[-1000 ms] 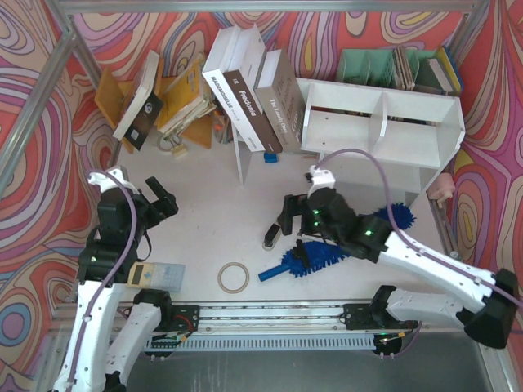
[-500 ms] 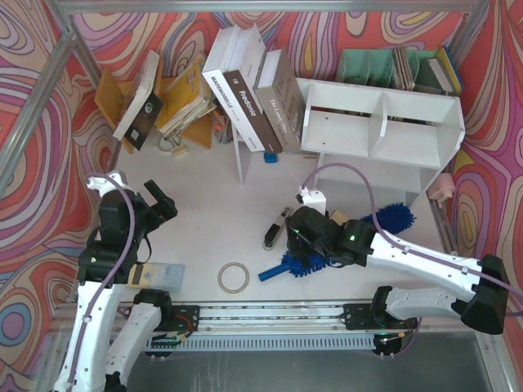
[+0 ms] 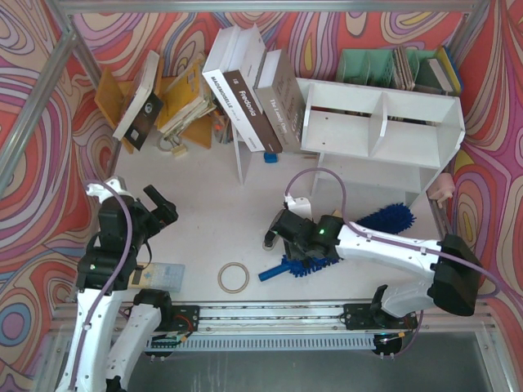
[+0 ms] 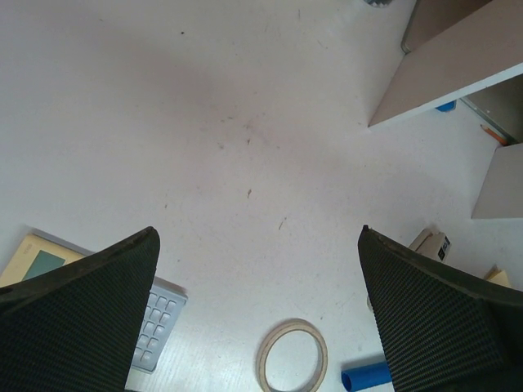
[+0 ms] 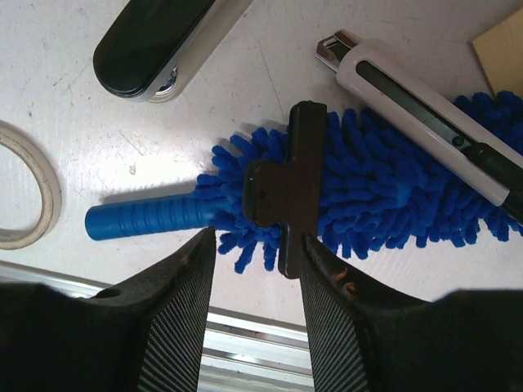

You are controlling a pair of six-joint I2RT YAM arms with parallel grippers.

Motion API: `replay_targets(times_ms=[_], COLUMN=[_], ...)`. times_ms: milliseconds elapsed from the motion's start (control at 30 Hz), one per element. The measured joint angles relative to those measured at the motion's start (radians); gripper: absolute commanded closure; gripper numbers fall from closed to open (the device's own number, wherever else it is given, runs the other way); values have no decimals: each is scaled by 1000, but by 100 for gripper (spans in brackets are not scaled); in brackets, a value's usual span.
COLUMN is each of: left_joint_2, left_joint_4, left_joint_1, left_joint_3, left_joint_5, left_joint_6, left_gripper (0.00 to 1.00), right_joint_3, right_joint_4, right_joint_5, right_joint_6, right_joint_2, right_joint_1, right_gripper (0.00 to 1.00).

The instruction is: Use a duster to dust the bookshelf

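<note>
You work in bright, even light that comes from above. In the top view the white table [image 3: 204, 216] shows no hard glare, and the shadow under the bookshelf [image 3: 409, 143] is soft and short. In the left wrist view a faint grey shade lies on the far left of the table, and the picture is sharp. In the right wrist view the strands of the duster [image 5: 384, 204] are crisp, but the near dark fingers [image 5: 176, 327] look a little soft.

A brown book [image 3: 248, 106] is showing "Fredonia" on its spine; the white book [image 3: 224, 91] beside it is showing "MADEMOISELLE".
</note>
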Motion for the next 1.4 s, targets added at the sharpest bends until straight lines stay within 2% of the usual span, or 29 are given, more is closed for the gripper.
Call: replay_targets(times_ms=[667, 1400], left_joint_2=[-22, -23], left_joint_4=[-13, -14], left_joint_1=[0, 0], left_joint_3=[-24, -24], left_joint_5=[26, 22], left_joint_6=[-23, -29], left_gripper=[2, 2], right_joint_3=[106, 127], right_joint_4=[-26, -56], right_joint_5=[50, 79], right_joint_6=[0, 0], right_joint_2=[158, 248], right_joint_1=[0, 2], right_gripper=[60, 70])
